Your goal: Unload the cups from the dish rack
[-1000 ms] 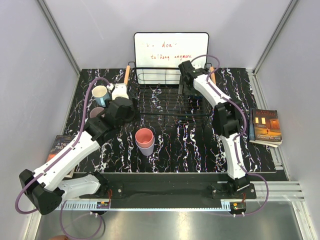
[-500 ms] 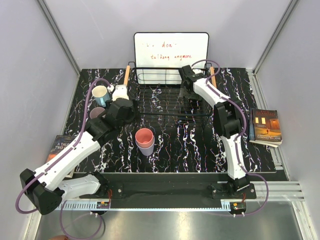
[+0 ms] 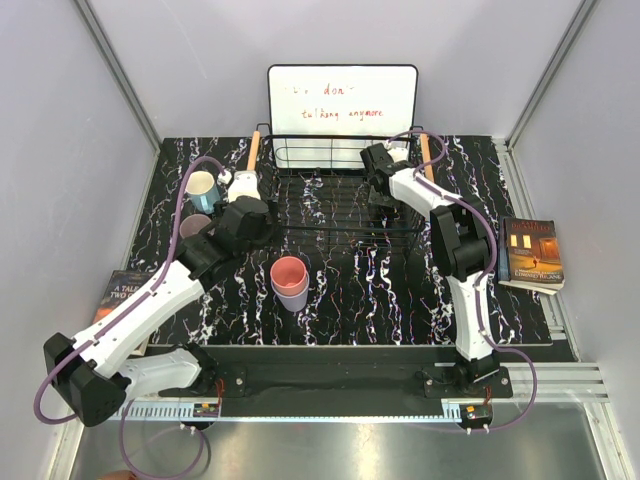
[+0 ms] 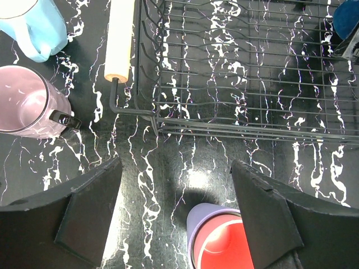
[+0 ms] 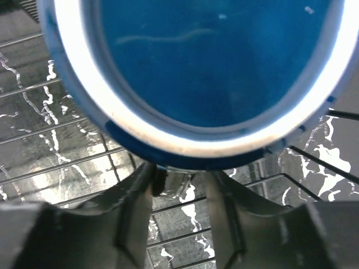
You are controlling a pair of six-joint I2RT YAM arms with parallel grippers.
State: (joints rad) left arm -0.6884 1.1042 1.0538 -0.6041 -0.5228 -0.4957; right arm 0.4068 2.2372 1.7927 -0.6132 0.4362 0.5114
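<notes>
Change: right fingers (image 5: 132,207), pinching the navy cup (image 5: 213,67) by its rim, have moved down in the far right corner of the dish rack (image 3: 330,205). Cup is over the wires; last one coming out, I judge. Left fingers (image 4: 90,207) spread, idle above the bench (image 4: 146,168) by the stacked salmon cup (image 4: 221,249).

Black marbled table (image 3: 350,295): dish rack (image 3: 330,205), light blue cup (image 3: 201,186), mauve cup (image 3: 193,226), lavender cup (image 3: 294,299), left book (image 3: 115,286), right book (image 3: 532,252).
</notes>
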